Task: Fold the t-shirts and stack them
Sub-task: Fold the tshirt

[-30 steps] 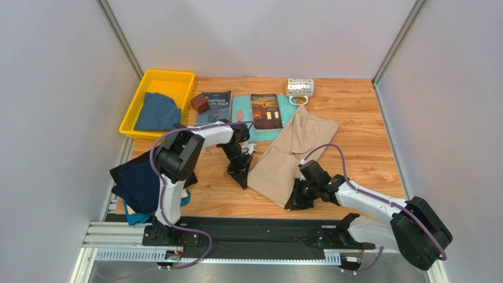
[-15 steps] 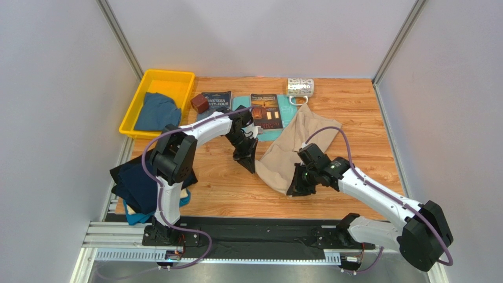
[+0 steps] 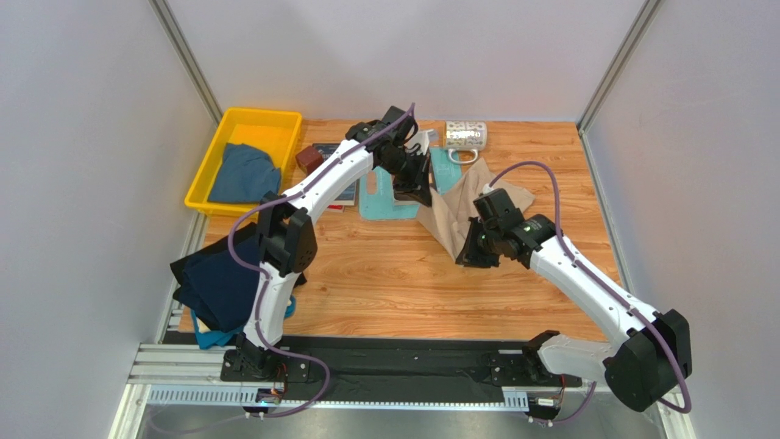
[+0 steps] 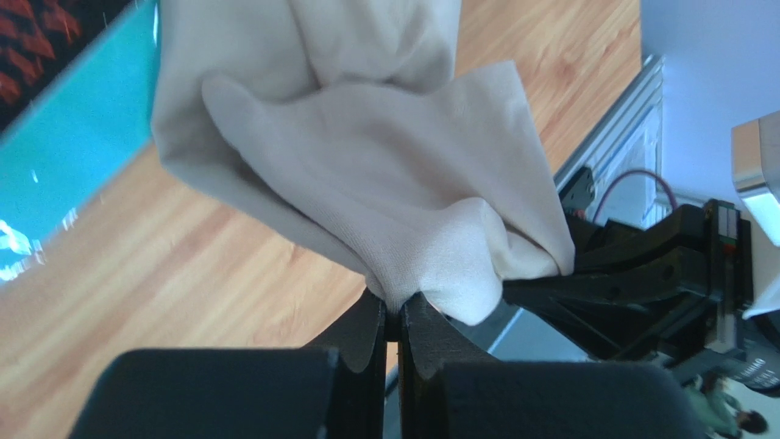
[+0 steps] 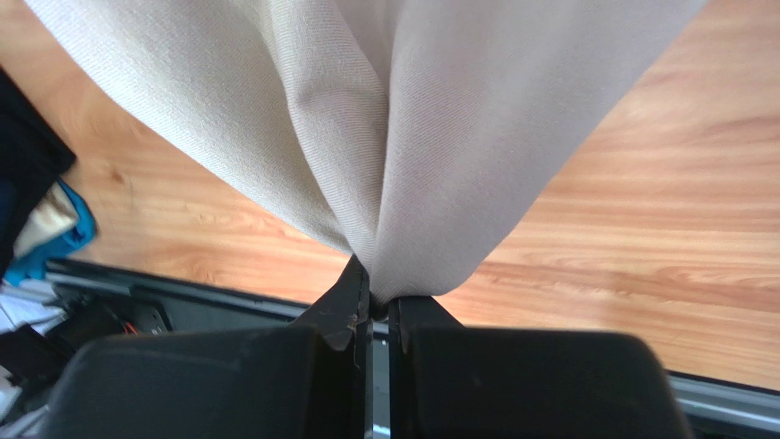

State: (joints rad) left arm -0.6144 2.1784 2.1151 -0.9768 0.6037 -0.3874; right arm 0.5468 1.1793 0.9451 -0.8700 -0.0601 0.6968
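The beige t-shirt (image 3: 450,215) hangs bunched between my two grippers at the table's middle back. My left gripper (image 3: 422,199) is shut on one edge of it, reaching far over the light-teal board (image 3: 380,203). My right gripper (image 3: 466,257) is shut on another edge, lower right. The left wrist view shows the cloth (image 4: 366,155) pinched in the jaws (image 4: 399,315); the right wrist view shows the same (image 5: 412,137) (image 5: 375,306). A dark navy shirt (image 3: 215,283) lies over a teal one (image 3: 206,338) at the left front edge. A dusty blue shirt (image 3: 243,174) lies in the yellow bin (image 3: 203,187).
A book (image 3: 335,174), a brown block (image 3: 308,160) and a patterned mug (image 3: 465,135) sit along the back of the wooden table (image 3: 403,283). Grey walls close in both sides. A black rail (image 3: 394,361) runs along the near edge.
Both grippers have lifted the beige shirt and carried it toward the back. The left arm has stretched far over the teal board; the second book is now hidden behind it.
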